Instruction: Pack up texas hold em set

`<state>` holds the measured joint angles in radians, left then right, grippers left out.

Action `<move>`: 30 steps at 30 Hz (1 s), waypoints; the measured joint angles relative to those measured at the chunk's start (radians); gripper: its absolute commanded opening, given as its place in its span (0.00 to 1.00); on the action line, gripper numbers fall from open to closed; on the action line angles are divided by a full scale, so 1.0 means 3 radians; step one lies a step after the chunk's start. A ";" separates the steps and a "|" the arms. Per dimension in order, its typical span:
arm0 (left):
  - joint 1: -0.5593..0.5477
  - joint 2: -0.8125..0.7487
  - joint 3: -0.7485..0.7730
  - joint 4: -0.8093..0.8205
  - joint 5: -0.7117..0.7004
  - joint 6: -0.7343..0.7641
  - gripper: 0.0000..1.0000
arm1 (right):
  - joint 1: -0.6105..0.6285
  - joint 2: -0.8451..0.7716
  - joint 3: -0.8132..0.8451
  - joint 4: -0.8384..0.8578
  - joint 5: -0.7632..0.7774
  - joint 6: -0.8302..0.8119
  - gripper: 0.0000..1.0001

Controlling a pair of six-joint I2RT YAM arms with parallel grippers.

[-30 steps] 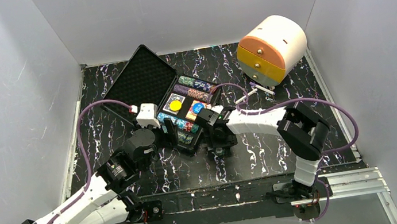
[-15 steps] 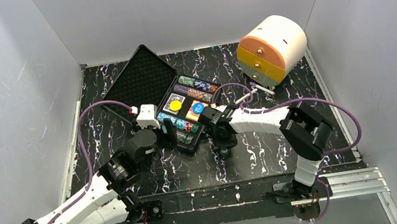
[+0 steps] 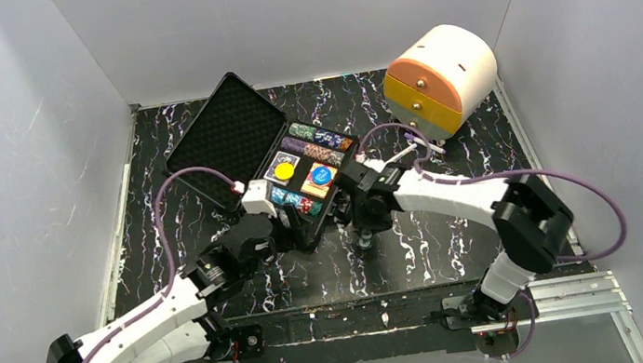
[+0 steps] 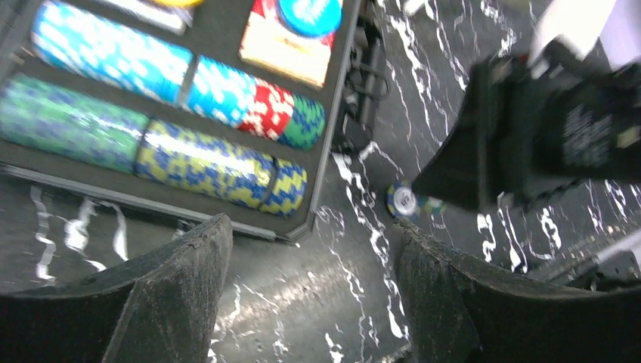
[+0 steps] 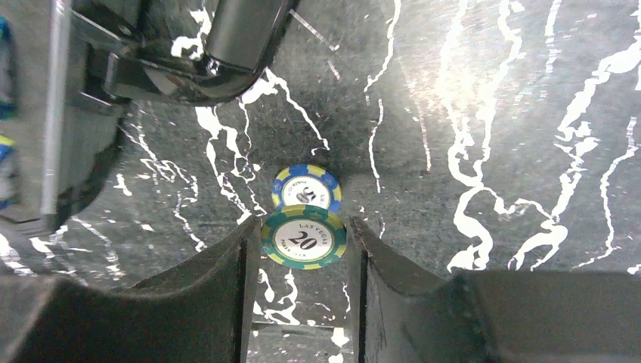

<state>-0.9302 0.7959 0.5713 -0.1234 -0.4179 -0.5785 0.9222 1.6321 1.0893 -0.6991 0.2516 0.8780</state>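
Fingers (image 5: pixel 227 302) of the right gripper (image 5: pixel 302 227) are part-closed, pinching a green chip (image 5: pixel 304 239) by its rim, face up. A blue chip (image 5: pixel 306 189) lies on the table (image 5: pixel 491 113) just beyond. Left of them, mid-table, sits the case (image 4: pixel 325 151), lid open toward the far-left corner. Its chip rows (image 4: pixel 219 162) run crosswise. Over its near corner hovers the left gripper (image 4: pixel 311 227), wide open and empty. Right arm is nearer; the chip probably needs turning on edge.
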 measured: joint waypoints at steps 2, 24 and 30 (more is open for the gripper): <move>-0.0001 0.0125 -0.0132 0.0177 0.0189 -0.0165 0.77 | -0.0108 -0.0200 -0.0050 0.0029 -0.0046 0.0038 0.29; -0.0268 0.1450 -0.0524 0.2190 0.1059 -0.1169 0.61 | -0.0500 -0.0645 -0.0514 0.0694 -0.1214 0.0248 0.34; -0.0290 0.1596 -0.0524 0.2359 0.0956 -0.1423 0.29 | -0.0502 -0.0649 -0.0617 0.0870 -0.1484 0.0369 0.35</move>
<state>-1.0172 1.2747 0.4141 0.5842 -0.1310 -1.0054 0.7715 1.4376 0.9043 -0.4381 -0.1936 0.9886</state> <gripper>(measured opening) 0.417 0.488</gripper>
